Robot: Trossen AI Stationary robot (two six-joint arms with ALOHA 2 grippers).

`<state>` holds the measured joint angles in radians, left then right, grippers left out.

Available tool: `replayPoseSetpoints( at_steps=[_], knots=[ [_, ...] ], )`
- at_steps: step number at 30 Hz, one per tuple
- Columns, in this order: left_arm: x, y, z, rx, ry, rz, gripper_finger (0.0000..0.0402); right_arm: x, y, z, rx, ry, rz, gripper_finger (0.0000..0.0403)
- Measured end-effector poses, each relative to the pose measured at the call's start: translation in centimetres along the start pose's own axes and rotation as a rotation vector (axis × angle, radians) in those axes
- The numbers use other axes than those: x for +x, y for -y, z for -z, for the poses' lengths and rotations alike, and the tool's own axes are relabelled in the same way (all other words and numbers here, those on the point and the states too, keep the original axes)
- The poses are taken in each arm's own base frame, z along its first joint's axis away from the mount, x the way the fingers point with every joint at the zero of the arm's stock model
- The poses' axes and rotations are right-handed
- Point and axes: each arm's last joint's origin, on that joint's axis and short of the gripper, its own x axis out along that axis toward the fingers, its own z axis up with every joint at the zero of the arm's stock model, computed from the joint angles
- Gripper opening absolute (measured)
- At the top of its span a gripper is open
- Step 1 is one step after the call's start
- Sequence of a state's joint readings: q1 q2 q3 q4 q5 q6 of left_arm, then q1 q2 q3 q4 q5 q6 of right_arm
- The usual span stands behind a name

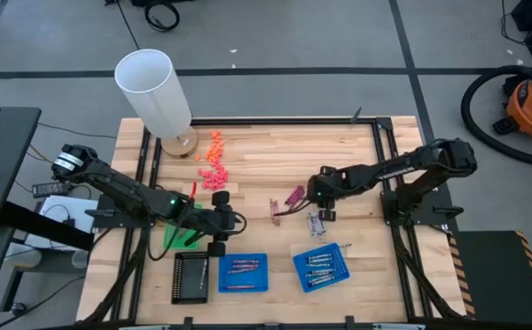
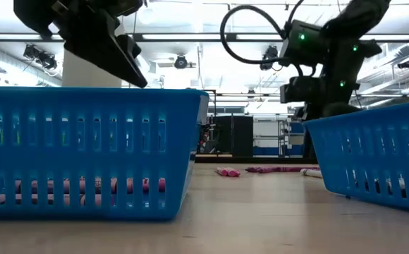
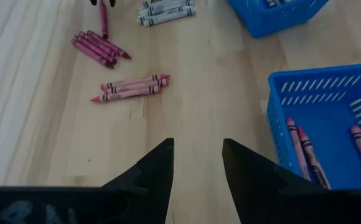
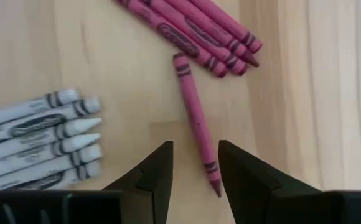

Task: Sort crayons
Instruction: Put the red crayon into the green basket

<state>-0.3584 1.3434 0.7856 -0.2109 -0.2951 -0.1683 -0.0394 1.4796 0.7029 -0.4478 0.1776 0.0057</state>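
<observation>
One maroon crayon [image 4: 196,122] lies between the parted, empty fingers of the right gripper [image 4: 195,163], beside its pile. Closing off-centre risks rolling it away; left gripper [image 3: 197,160] waits open, empty

Magenta crayons [image 4: 196,118] with black-banded wrappers, silvery-grey crayons [image 4: 40,140] beside them, pale wooden desk [image 4: 305,112], and bright blue slotted trays [image 1: 243,273] near that magenta bunch.

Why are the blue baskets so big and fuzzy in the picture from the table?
Low view: the blue basket sits right by the lens, so it looms soft-edged, while bright ceiling lights glare behind. Right wrist view: the maroon crayon looks sharp; the gripper's fingers are dark and blurry.
</observation>
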Motion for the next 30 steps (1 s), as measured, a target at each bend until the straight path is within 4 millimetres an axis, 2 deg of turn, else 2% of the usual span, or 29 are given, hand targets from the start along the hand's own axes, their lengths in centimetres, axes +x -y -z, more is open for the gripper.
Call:
replayPoseSetpoints(
  at_steps=[8, 13, 24, 30],
  knots=[
    [0.0, -0.1, 0.0, 0.004, -0.005, -0.003, 0.0149, 1.6, 1.4, 1.9, 0.048, -0.002, -0.058, 0.0135],
    [0.1, -0.2, 0.0, -0.002, -0.004, -0.008, 0.0149, 1.8, 1.4, 2.4, 0.059, -0.003, -0.092, 0.0122],
    [0.1, -0.2, -0.3, -0.014, 0.024, -0.003, 0.0149, 1.8, 1.0, 2.5, 0.084, -0.016, -0.12, 0.002],
    [0.1, -0.2, -0.3, -0.027, 0.025, -0.003, 0.0149, 1.7, 0.8, 2.4, 0.082, -0.024, -0.119, 0.0033]
  ],
)
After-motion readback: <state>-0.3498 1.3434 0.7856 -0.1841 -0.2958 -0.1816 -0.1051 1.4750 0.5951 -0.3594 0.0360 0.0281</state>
